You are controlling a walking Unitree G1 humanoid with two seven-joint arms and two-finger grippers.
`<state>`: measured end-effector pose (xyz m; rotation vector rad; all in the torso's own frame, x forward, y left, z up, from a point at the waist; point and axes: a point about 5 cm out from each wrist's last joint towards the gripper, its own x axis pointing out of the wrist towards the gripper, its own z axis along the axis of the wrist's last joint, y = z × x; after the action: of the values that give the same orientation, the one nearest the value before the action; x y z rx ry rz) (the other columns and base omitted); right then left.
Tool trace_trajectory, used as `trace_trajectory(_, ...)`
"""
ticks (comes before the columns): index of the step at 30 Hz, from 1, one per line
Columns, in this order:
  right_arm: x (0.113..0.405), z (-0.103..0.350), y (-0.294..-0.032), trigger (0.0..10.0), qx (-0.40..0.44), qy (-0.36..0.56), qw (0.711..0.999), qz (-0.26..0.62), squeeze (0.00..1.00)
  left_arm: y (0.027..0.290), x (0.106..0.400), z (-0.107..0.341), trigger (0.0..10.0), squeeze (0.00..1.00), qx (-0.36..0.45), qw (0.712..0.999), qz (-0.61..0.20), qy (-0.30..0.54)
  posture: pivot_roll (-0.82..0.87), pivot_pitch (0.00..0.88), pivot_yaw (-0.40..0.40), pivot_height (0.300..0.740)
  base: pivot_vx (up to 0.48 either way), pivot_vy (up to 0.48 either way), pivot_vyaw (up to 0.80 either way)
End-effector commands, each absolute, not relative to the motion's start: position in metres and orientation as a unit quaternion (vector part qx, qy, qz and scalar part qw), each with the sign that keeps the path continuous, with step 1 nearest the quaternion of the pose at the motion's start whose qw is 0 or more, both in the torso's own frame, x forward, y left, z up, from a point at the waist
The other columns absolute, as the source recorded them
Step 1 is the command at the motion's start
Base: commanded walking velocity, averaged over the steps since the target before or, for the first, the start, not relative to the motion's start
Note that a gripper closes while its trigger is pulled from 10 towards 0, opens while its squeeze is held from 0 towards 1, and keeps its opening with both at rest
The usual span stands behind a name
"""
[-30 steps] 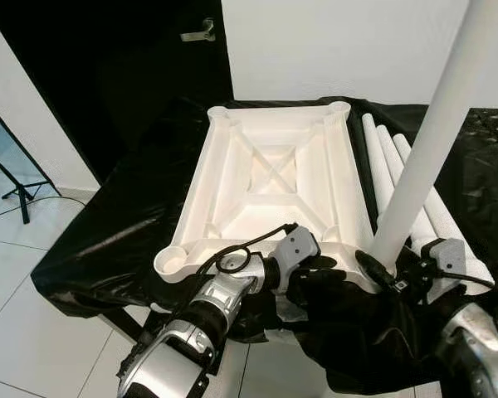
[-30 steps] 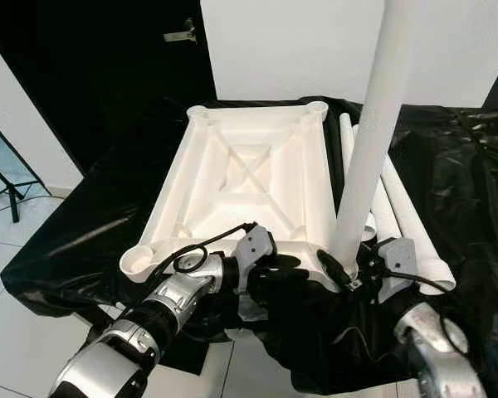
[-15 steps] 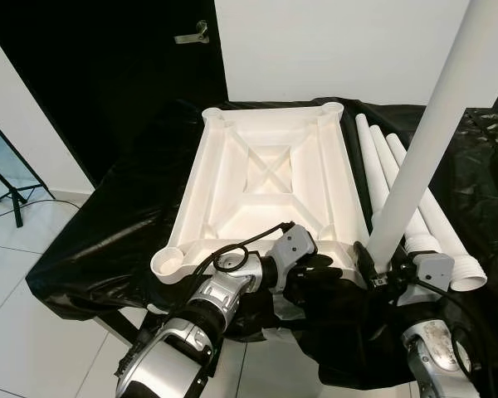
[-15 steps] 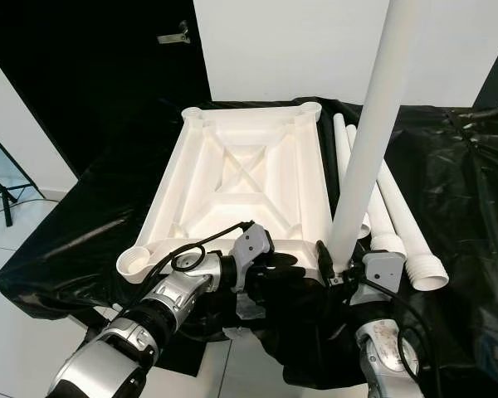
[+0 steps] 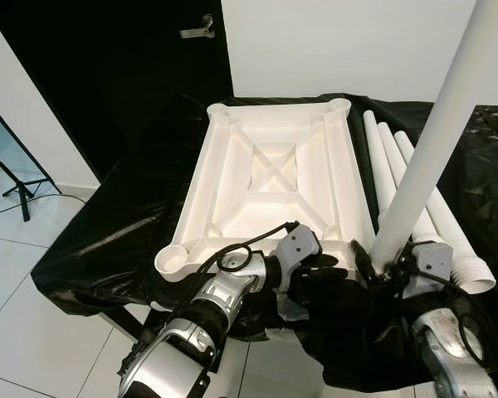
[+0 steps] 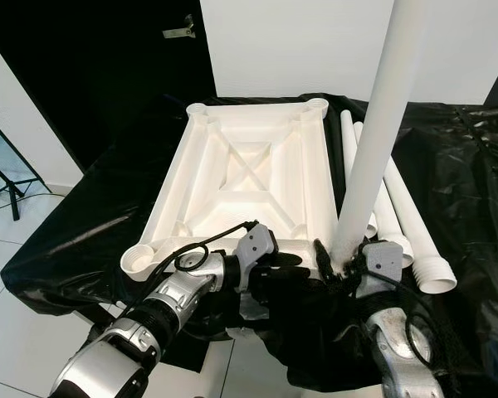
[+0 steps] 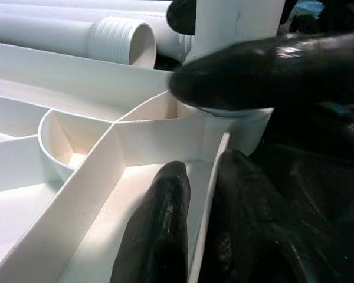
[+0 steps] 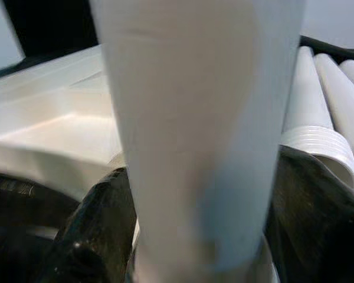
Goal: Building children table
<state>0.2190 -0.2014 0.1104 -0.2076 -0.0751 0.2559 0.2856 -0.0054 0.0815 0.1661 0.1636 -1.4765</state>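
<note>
At near corner | right hand [image 5: 382,264] grips upright leg [image 5: 432,141] (left hand [image 7: 192,236] pinches tabletop [image 5: 274,178] rim)

Right gripper [image 5: 380,264] drawn in closer around the base of the upright white leg [image 5: 432,137] than a second ago, right forearm [image 5: 448,348] shifted slightly sideways, whole view slightly shifted by head movement.

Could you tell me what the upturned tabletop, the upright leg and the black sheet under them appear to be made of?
Tabletop: looks like moulded white plastic, matte, given its ribs and round corner sockets. Upright leg: a smooth white tube, probably the same plastic; the spare legs show threaded hollow ends. Black sheet: thin glossy plastic film, judging by wrinkles and highlights.
</note>
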Motion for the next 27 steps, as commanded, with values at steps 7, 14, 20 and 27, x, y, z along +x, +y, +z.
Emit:
trace_trajectory(7,0.217,0.115,-0.211,10.0,-0.129,-0.016,0.971,0.203,0.0,0.004,0.261,0.046,10.0,0.0,0.074,0.67,-0.72,0.167,0.06,0.0,0.076,0.74,0.0,0.0,0.0)
trace_trajectory(14,0.212,0.103,-0.216,6.9,-0.156,0.054,0.942,0.294,0.0,0.002,0.262,0.047,10.0,0.0,0.076,0.669,-0.721,0.166,0.07,0.0,0.076,0.74,0.0,0.0,0.0)
trace_trajectory(20,0.213,0.102,-0.214,0.0,-0.119,0.051,0.948,0.29,0.0,0.004,0.262,0.046,10.0,0.0,0.075,0.672,-0.718,0.167,0.08,0.0,0.069,0.74,0.0,0.0,0.0)
trace_trajectory(27,0.212,0.099,-0.205,0.0,-0.081,0.042,0.961,0.262,0.0,0.005,0.262,0.046,10.0,0.0,0.075,0.673,-0.716,0.166,0.08,0.0,0.064,0.74,0.0,0.0,0.0)
